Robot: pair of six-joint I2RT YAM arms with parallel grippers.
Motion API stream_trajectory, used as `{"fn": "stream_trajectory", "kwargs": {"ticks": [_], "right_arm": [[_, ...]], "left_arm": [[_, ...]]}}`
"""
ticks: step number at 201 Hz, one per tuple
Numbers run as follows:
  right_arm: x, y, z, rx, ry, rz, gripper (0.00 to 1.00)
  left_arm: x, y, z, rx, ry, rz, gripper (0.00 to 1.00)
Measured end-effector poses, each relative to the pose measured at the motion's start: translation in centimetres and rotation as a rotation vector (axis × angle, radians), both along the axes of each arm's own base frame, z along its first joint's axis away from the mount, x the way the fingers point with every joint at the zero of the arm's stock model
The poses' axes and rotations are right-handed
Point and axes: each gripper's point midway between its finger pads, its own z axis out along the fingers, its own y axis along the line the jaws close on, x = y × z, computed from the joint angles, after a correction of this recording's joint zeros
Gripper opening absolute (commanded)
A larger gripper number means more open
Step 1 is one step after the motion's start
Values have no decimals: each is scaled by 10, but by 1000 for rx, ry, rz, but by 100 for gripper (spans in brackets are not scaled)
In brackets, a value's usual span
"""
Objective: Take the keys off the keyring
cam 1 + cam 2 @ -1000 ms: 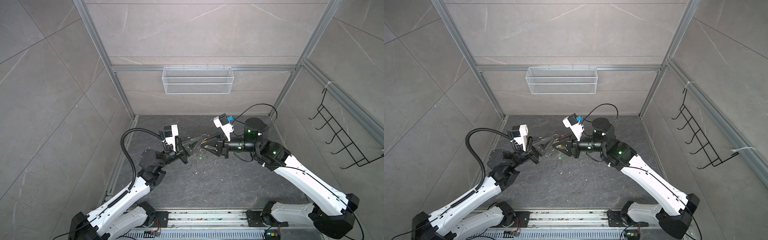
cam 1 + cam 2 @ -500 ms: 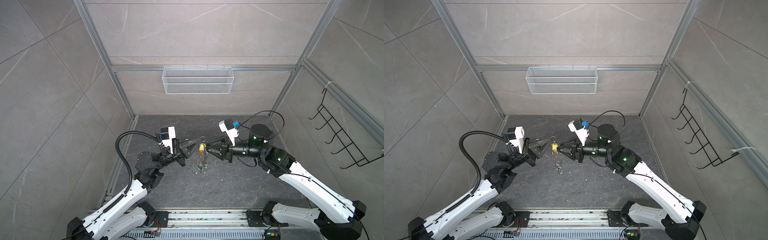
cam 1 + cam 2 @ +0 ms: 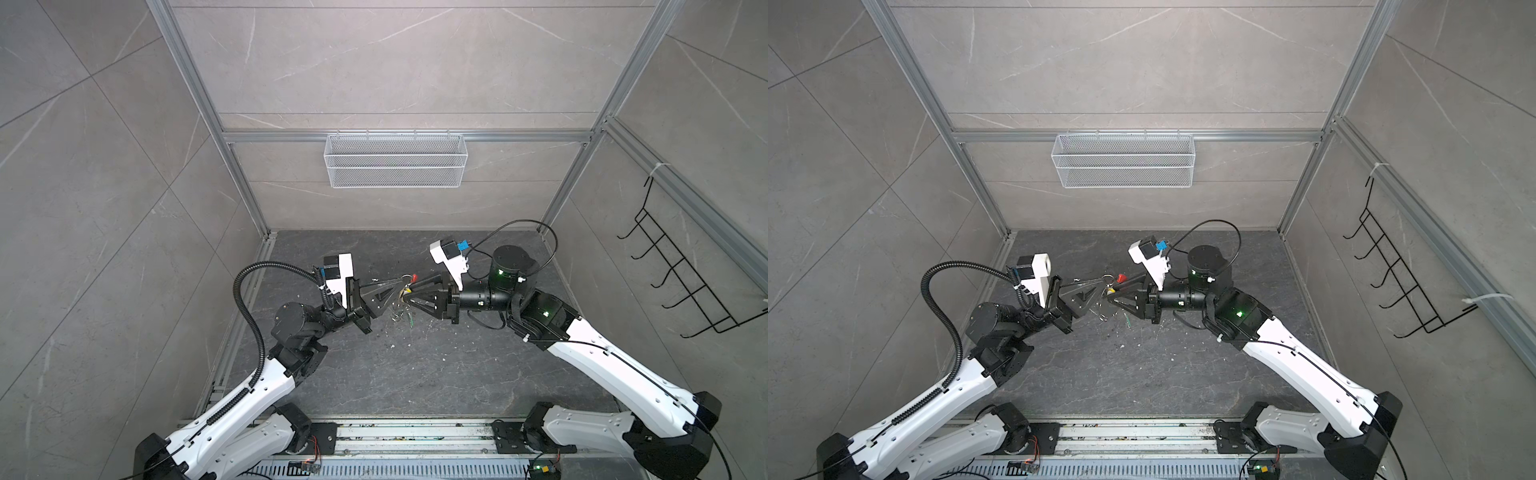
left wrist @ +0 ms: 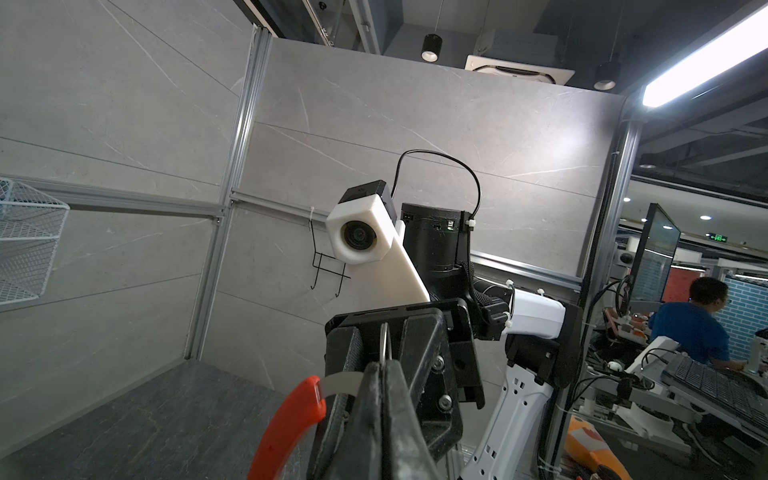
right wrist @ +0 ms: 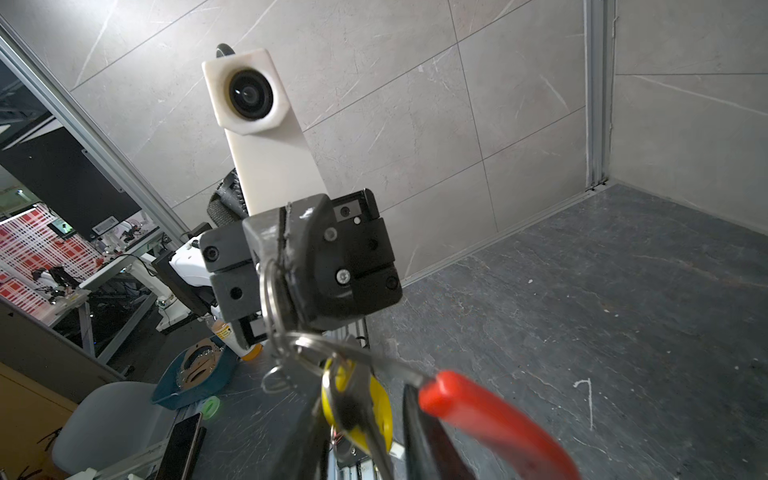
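Observation:
Both grippers meet above the middle of the dark floor. My left gripper (image 3: 400, 286) (image 4: 384, 365) is shut on the thin wire of the keyring (image 4: 385, 340), and a red-headed key on it sticks out to one side. A silver key (image 5: 353, 399) with a yellow tag (image 5: 380, 403) (image 3: 1111, 291) hangs from the ring between the fingers of my right gripper (image 3: 411, 289) (image 5: 357, 399). Those jaws stand apart, with a slim gap beside the tag. A green tag (image 3: 410, 322) (image 3: 1128, 322) dangles lower with other silver rings.
A white wire basket (image 3: 395, 166) hangs on the back wall. A black hook rack (image 3: 685, 291) is mounted on the right wall. The arm bases sit on a rail (image 3: 395, 436) at the front. Small white specks (image 3: 392, 345) lie on the floor.
Half a second ago the grippers stood apart with the bunch hanging from the left one. The right gripper has since moved in around the yellow-tagged key, its jaws narrower. The left stays shut.

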Motion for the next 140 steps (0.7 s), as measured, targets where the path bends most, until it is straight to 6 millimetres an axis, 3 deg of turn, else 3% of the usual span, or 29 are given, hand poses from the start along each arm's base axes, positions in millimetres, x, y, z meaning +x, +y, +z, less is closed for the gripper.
{"fn": "stream_trajectory", "kwargs": {"ticks": [95,140], "right_arm": [[-3,3,2,3,-7,14,0],[-2,4,-1,-9,3,7,0]], "left_arm": [[3,-1,-3,8,14,4,0],[4,0,-2,5,22,17,0]]}}
